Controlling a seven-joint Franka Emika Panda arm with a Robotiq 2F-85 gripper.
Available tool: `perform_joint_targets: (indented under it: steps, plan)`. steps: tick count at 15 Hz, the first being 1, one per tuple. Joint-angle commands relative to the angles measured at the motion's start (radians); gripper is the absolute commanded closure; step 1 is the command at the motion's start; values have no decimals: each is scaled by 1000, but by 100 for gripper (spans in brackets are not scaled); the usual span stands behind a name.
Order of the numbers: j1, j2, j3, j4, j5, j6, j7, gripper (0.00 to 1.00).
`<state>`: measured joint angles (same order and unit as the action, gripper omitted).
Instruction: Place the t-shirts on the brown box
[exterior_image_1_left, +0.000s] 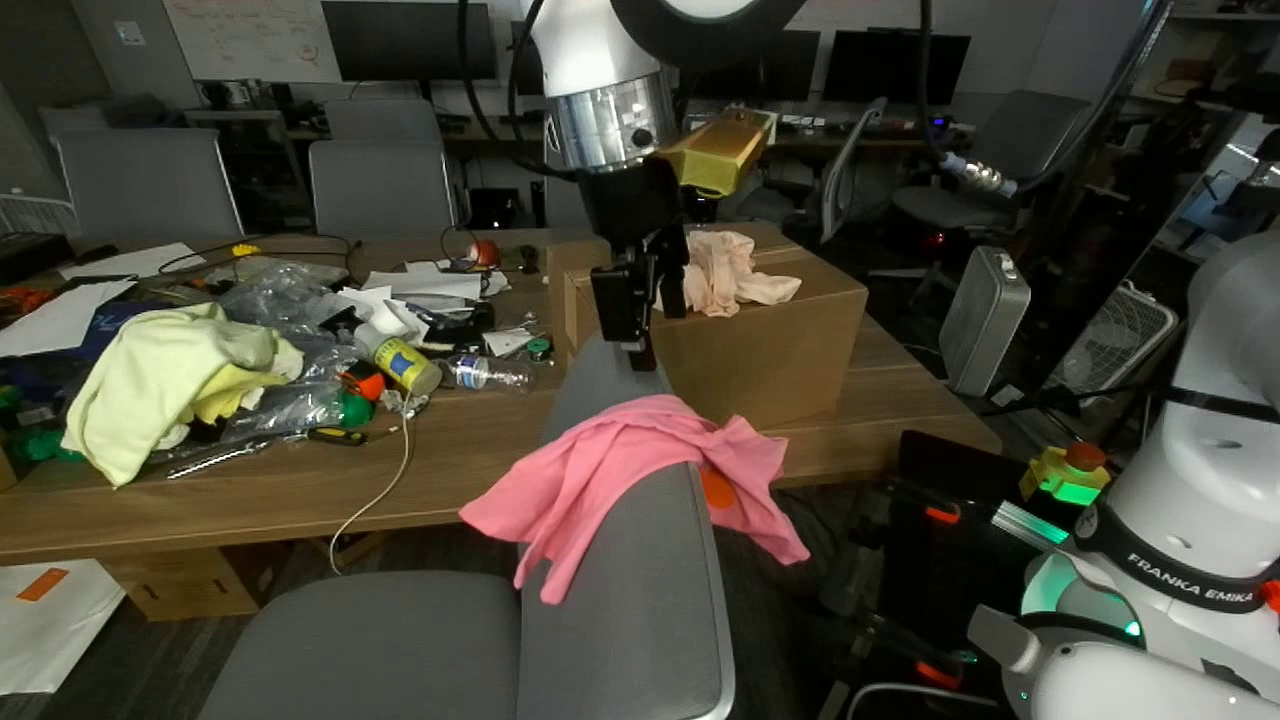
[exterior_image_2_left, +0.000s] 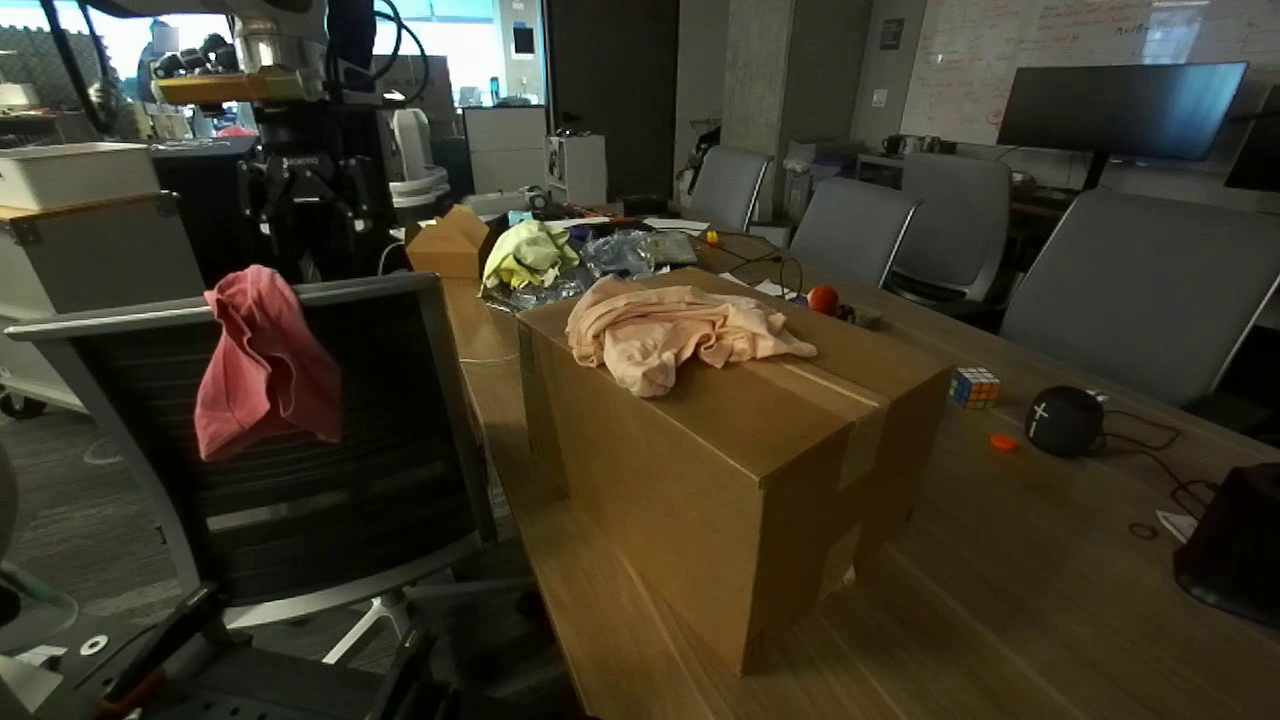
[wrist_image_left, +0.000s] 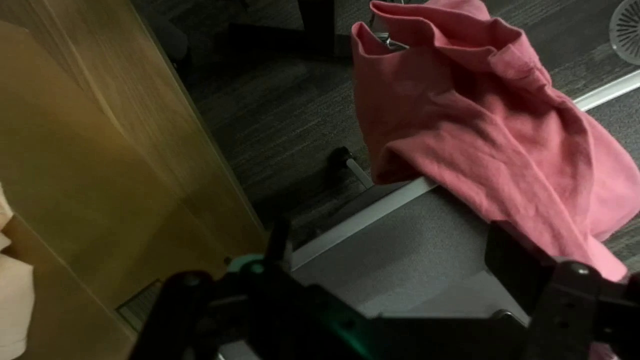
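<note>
A pink t-shirt (exterior_image_1_left: 650, 445) hangs over the top of a grey chair's backrest (exterior_image_1_left: 640, 610); it also shows in the wrist view (wrist_image_left: 490, 125). A peach t-shirt (exterior_image_2_left: 680, 330) lies crumpled on top of the closed brown box (exterior_image_2_left: 660, 490). A yellow-green cloth (exterior_image_1_left: 190, 375), perhaps a t-shirt, lies on the cluttered table at the far end. My gripper (exterior_image_1_left: 656, 332) is above the chair back, between the pink t-shirt and the box. In the wrist view my gripper (wrist_image_left: 392, 245) has its fingers wide apart with nothing between them, the pink t-shirt just beyond the right finger.
The box stands on the wooden table (exterior_image_1_left: 480, 450), close beside the chair. Plastic bags (exterior_image_1_left: 285, 300), a yellow bottle (exterior_image_1_left: 400, 362) and a water bottle (exterior_image_1_left: 490, 374) lie on the table. A puzzle cube (exterior_image_2_left: 974, 387) and a black speaker (exterior_image_2_left: 1066, 421) stand beyond the box.
</note>
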<state>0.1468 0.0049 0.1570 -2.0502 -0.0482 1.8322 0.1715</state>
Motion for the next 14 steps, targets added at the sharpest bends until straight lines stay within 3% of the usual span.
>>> perform_joint_targets:
  steps: [1,14]
  plan:
    - [13,24,8,21,35,23,-66,0]
    - [54,114,48,110,63,-26,-114,0]
